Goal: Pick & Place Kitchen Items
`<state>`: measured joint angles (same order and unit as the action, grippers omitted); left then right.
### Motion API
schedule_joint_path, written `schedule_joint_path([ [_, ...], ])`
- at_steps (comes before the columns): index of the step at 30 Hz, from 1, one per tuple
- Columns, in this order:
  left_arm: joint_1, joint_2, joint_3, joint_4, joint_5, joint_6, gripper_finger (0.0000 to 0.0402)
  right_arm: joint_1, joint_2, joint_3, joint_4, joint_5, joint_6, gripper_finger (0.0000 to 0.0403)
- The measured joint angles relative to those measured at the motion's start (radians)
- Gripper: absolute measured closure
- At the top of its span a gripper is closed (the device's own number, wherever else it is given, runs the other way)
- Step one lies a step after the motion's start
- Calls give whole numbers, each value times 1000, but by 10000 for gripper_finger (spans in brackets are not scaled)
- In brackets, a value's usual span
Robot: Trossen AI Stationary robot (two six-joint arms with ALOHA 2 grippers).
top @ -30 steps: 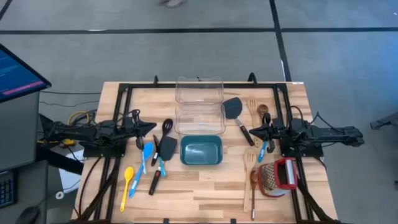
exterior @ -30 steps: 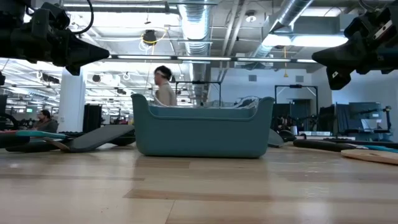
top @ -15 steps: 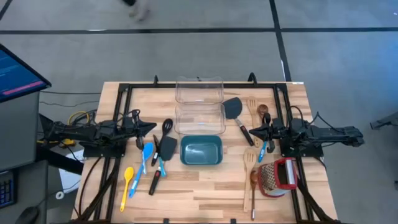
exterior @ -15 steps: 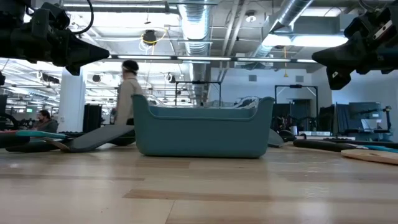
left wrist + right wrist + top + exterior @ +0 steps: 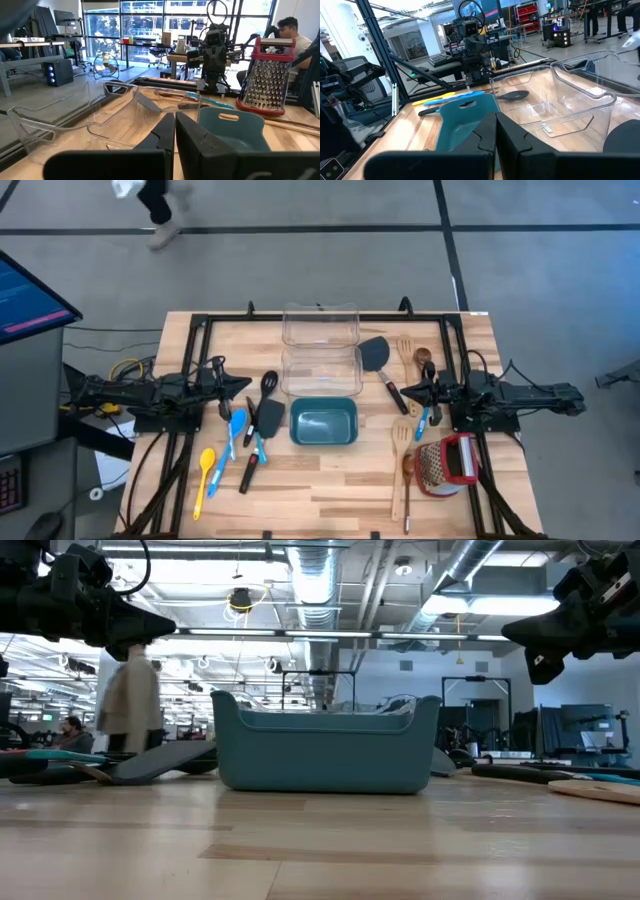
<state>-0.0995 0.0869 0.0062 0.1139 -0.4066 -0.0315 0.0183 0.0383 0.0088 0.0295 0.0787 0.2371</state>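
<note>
From my level camera the teal bin [image 5: 325,745] blocks most of the desk [image 5: 330,485] behind it, and the utensils show only as flat edges. From above I see them better: black spatulas [image 5: 263,423], a blue spoon [image 5: 236,427] and a yellow spoon [image 5: 204,470] lie left of the bin; pale slotted spatulas [image 5: 401,442], brown wooden spoons [image 5: 423,361] and another black spatula [image 5: 379,360] lie right. The left end effector [image 5: 243,385] and right end effector [image 5: 411,392] hover pinched closed, carrying nothing
</note>
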Motion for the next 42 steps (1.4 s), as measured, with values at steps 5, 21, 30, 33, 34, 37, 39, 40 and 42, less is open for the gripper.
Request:
schedule_joint_path([
  [5, 0, 0, 0, 0, 0, 0, 400, 0, 0, 0, 0, 0, 0, 403],
  [21, 0, 0, 0, 0, 0, 0, 400, 0, 0, 0, 0, 0, 0, 403],
  [30, 0, 0, 0, 0, -5, 0, 400, 0, 0, 0, 0, 0, 0, 403],
  [33, 0, 0, 0, 0, -5, -3, 400, 0, 0, 0, 0, 0, 0, 403],
  [34, 0, 0, 0, 0, -6, -4, 400, 0, 0, 0, 0, 0, 0, 403],
  [37, 0, 0, 0, 5, -6, -79, 400, 0, 0, 0, 0, 0, 0, 403],
  [39, 0, 0, 0, 9, -6, -166, 400, 0, 0, 0, 0, 0, 0, 403],
  [40, 0, 0, 0, 9, -6, -210, 400, 0, 0, 0, 0, 0, 0, 403],
  [42, 0, 0, 0, 10, -6, -297, 400, 0, 0, 0, 0, 0, 0, 403],
])
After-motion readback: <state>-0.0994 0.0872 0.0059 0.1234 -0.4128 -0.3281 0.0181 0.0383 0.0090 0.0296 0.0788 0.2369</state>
